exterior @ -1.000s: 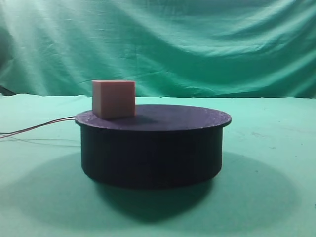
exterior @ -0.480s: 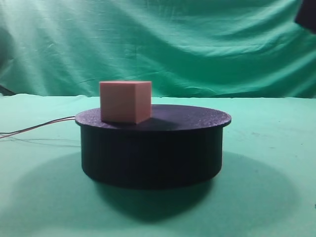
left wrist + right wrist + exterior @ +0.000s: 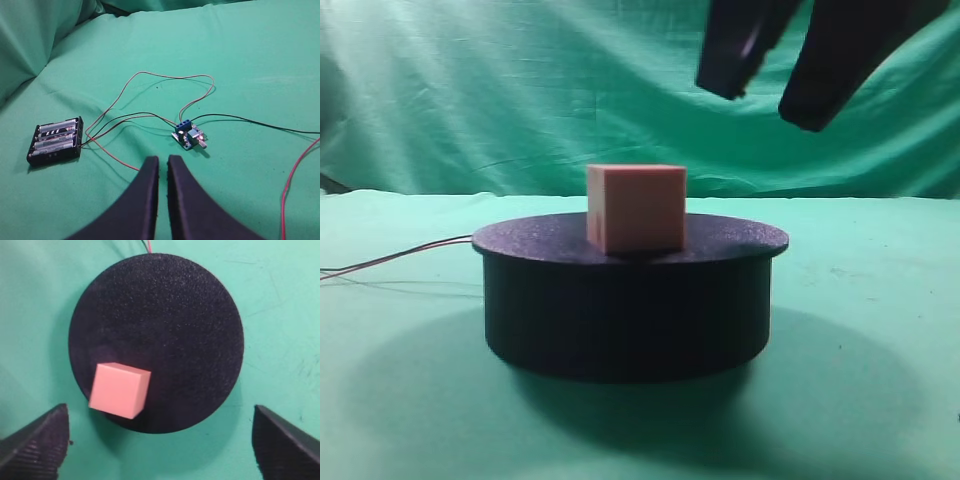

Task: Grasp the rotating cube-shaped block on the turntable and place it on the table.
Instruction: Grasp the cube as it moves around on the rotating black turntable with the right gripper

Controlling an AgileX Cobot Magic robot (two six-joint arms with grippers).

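Note:
The pink cube-shaped block [image 3: 636,208] sits on the black turntable [image 3: 625,300], near its front edge in the high view. In the right wrist view the block [image 3: 120,390] lies at the lower left of the disc [image 3: 165,330]. My right gripper [image 3: 767,98] hangs open and empty high above the turntable, up and right of the block; in its own view [image 3: 159,426] the jaws stand wide apart either side of the disc's near edge. My left gripper [image 3: 163,161] is shut and empty over the green table [image 3: 250,60], away from the turntable.
Thin red wires [image 3: 395,258] trail left from the turntable. In the left wrist view a black battery holder [image 3: 55,141], a small blue circuit board [image 3: 189,135] and looping red and black wires [image 3: 170,80] lie on the cloth. Green backdrop [image 3: 520,90] hangs behind.
The block has ridden the turntable from the left edge toward the middle front. My right gripper has come down into the high view from the top right, open.

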